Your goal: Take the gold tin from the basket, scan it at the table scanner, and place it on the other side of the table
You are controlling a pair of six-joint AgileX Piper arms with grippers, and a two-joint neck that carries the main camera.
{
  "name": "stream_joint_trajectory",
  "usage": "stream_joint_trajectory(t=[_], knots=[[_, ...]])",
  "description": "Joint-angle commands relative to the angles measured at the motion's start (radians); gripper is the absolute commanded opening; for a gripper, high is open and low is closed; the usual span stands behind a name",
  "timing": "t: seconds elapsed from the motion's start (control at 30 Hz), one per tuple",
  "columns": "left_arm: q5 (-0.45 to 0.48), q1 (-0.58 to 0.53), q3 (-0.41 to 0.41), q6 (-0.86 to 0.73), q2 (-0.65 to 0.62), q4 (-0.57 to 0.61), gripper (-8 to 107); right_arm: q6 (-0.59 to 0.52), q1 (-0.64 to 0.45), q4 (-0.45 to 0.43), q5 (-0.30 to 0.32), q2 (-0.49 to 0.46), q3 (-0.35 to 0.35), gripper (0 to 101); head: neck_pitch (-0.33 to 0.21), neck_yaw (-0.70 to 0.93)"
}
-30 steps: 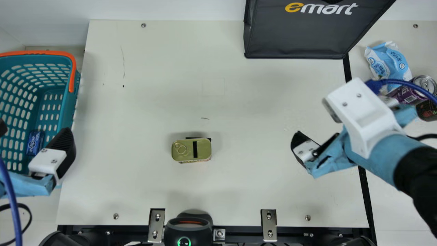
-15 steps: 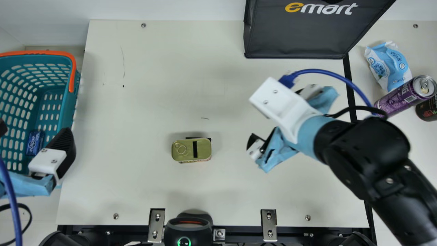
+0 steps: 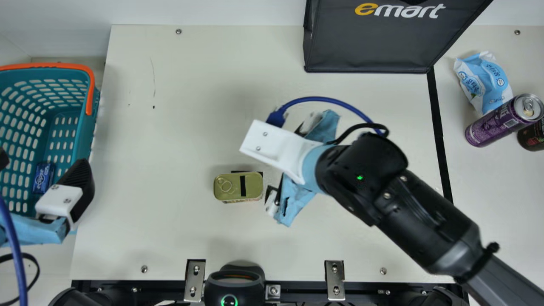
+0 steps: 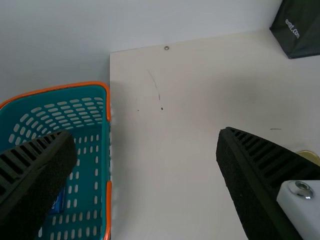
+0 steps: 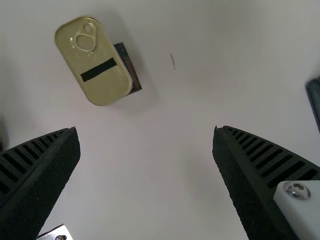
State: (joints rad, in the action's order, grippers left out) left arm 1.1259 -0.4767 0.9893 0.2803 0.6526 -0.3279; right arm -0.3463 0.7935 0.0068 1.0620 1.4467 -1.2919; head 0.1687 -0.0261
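Observation:
My left gripper [image 3: 43, 159] hangs over the basket's [image 3: 87, 136] right side, its fingers apart; from the left wrist, the gripper [image 4: 147, 133] holds nothing. The gold tin [image 3: 238, 187] rests mid-table with its ring-pull lid up, over a small dark patch. Just right of the tin is my right gripper [image 3: 284, 160], partly hidden beneath its white camera mount. The right wrist view shows this gripper [image 5: 146, 131] open, with bare table between its fingers and the tin [image 5: 93, 61] beyond them. The scanner [image 3: 234, 284] stands at the near edge.
A small blue pack [image 3: 43, 177] lies in the basket. At the far right of the table stands a black bag [image 3: 369, 42]. Beyond the right seam are a blue-white packet [image 3: 484, 83], a purple can [image 3: 495, 123] and a dark can [image 3: 533, 138].
My right arm has swung left across the table, from the right edge to beside the tin. The left gripper, basket and tin have kept their places.

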Motion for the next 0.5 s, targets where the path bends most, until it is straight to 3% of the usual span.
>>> stream_joint_trajectory(t=[0.0,0.47], knots=[[0.0,0.0,0.0,0.0,0.0,0.0,90,-0.04,0.007,0.011,0.001,0.028,-0.012,95,-0.03,-0.001],[0.0,0.0,0.0,0.0,0.0,0.0,90,-0.218,0.055,0.069,0.006,0.216,-0.108,95,-0.03,-0.001]])
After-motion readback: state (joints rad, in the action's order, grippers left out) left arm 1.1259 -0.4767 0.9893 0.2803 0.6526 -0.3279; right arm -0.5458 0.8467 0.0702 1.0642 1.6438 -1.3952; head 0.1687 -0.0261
